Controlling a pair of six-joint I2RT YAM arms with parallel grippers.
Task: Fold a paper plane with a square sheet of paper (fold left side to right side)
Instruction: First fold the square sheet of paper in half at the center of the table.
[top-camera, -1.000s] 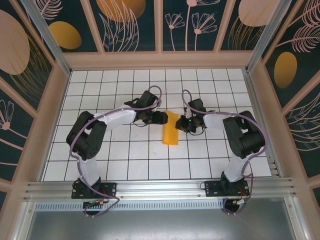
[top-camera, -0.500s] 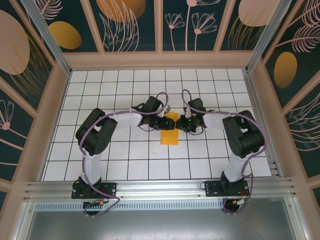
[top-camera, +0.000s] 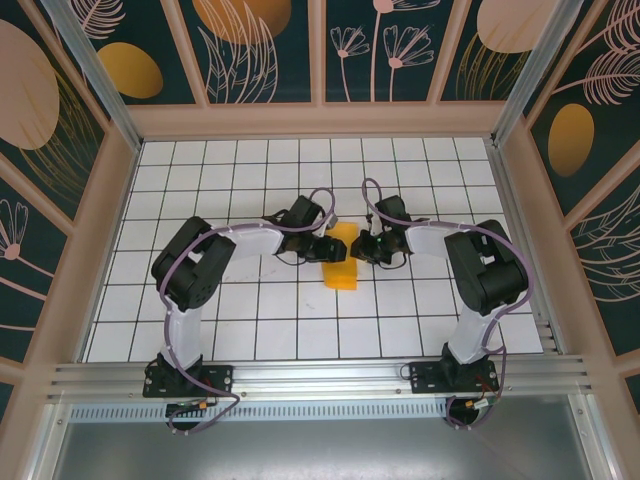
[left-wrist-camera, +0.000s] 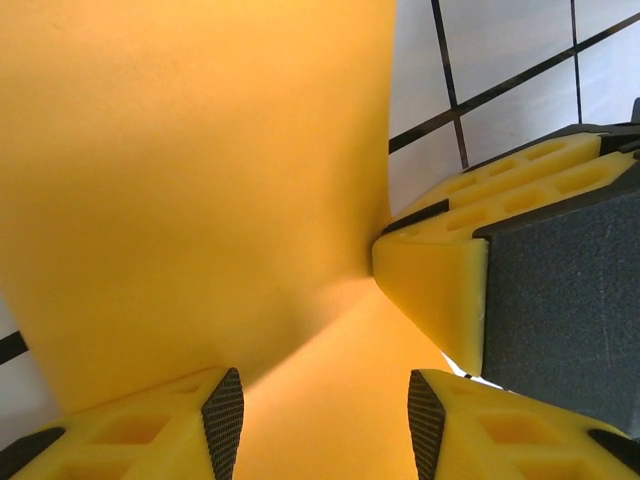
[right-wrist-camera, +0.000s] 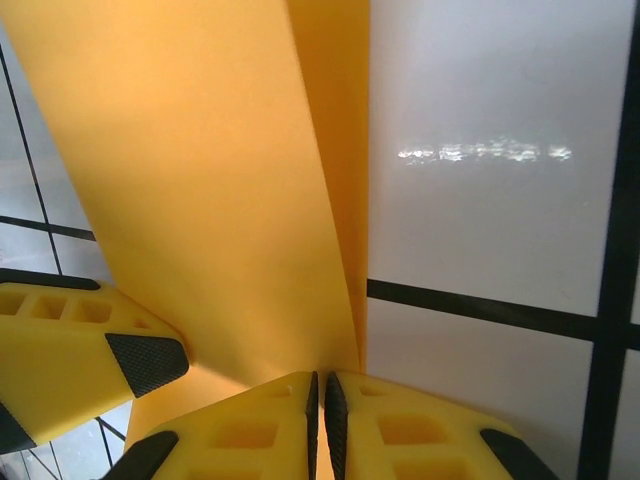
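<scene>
I'm seeing the paper (top-camera: 342, 259) lying folded on the table (top-camera: 250, 320), between both grippers. My right gripper (right-wrist-camera: 320, 395) is pinching its edge. My left gripper (left-wrist-camera: 325, 410) is straddling it, fingers apart.

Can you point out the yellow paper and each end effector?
folded paper (top-camera: 343, 276): top view, near end.
left end effector (left-wrist-camera: 325, 408): left wrist view, between fingertips.
right end effector (right-wrist-camera: 320, 400): right wrist view, fingertips' seam.

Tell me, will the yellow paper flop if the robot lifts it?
Probably floppy: the paper bends in a soft curve where the right tool pinches it. Likely very light, since it looks thin. It might slide on the glossy tiles.
</scene>
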